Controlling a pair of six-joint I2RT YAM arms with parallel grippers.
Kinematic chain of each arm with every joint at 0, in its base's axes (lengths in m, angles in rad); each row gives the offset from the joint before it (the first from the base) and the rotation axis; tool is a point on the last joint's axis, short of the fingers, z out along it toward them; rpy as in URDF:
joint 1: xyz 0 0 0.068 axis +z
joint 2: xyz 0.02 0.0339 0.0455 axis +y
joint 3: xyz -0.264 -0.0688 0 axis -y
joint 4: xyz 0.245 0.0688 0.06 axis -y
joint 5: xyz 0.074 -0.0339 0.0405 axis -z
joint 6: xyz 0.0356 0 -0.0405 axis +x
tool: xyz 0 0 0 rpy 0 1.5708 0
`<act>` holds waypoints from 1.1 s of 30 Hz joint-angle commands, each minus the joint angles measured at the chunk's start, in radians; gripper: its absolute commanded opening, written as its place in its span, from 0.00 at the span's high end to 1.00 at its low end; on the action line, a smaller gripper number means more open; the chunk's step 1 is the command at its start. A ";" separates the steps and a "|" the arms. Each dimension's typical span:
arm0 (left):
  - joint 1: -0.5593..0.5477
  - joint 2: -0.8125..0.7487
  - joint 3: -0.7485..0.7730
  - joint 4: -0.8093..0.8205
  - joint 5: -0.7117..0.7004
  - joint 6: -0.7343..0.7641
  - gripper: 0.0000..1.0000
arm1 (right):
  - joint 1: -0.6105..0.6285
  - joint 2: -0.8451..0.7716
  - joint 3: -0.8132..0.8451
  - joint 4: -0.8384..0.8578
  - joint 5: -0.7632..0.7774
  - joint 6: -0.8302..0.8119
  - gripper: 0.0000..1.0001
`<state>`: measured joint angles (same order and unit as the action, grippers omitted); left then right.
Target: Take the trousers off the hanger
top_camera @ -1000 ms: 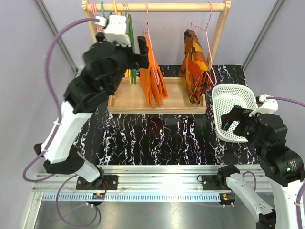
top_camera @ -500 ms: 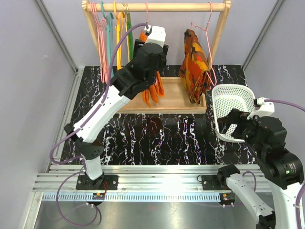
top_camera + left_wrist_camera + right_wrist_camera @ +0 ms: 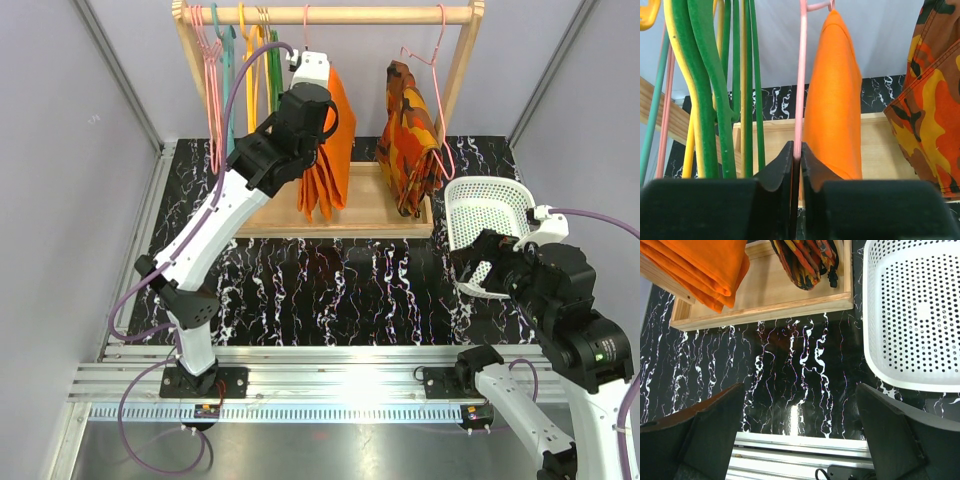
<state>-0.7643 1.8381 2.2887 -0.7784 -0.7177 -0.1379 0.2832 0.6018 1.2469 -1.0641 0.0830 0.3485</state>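
Observation:
The bright orange trousers [image 3: 332, 150] hang folded over a thin pale-pink hanger [image 3: 801, 75], whose hook [image 3: 307, 25] sits on the wooden rail. My left gripper [image 3: 796, 150] is up at the rack, shut on the hanger's pink wire just left of the trousers [image 3: 835, 100]. In the top view the left gripper [image 3: 322, 112] presses against the cloth's left side. My right gripper [image 3: 800, 410] hangs open and empty high over the black marbled table, beside the white basket. The trousers' lower end [image 3: 705, 265] shows at the right wrist view's top left.
A camouflage garment [image 3: 410, 135] hangs on another pink hanger to the right. Green and yellow hangers [image 3: 250, 60] crowd the rail's left end [image 3: 710, 90]. Below the rail [image 3: 380, 15] lies the rack's wooden tray base [image 3: 370, 215]. A white perforated basket [image 3: 490, 230] stands at right.
My left arm came down at the trousers' hanger, and its jaws closed on the pink wire. The trousers turned broadside. The right arm barely shifted.

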 commanded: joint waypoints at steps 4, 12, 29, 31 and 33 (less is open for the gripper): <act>0.023 -0.013 0.018 0.004 0.055 -0.045 1.00 | 0.005 -0.002 -0.006 0.050 -0.023 0.012 0.00; 0.023 -0.129 -0.129 0.203 0.150 -0.043 1.00 | 0.005 0.013 -0.004 0.070 -0.019 0.007 0.01; 0.028 -0.080 0.157 0.301 0.245 0.001 1.00 | 0.005 -0.025 -0.046 0.098 0.012 -0.026 0.01; 0.028 -0.100 0.124 0.327 0.253 -0.011 1.00 | 0.005 -0.034 -0.058 0.142 -0.025 -0.048 0.01; 0.028 -0.138 0.080 0.355 0.273 -0.023 1.00 | 0.005 -0.054 -0.078 0.206 -0.052 -0.055 0.01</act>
<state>-0.7399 1.8111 2.3566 -0.7143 -0.4721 -0.1413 0.2832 0.5713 1.1858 -0.9817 0.0650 0.3271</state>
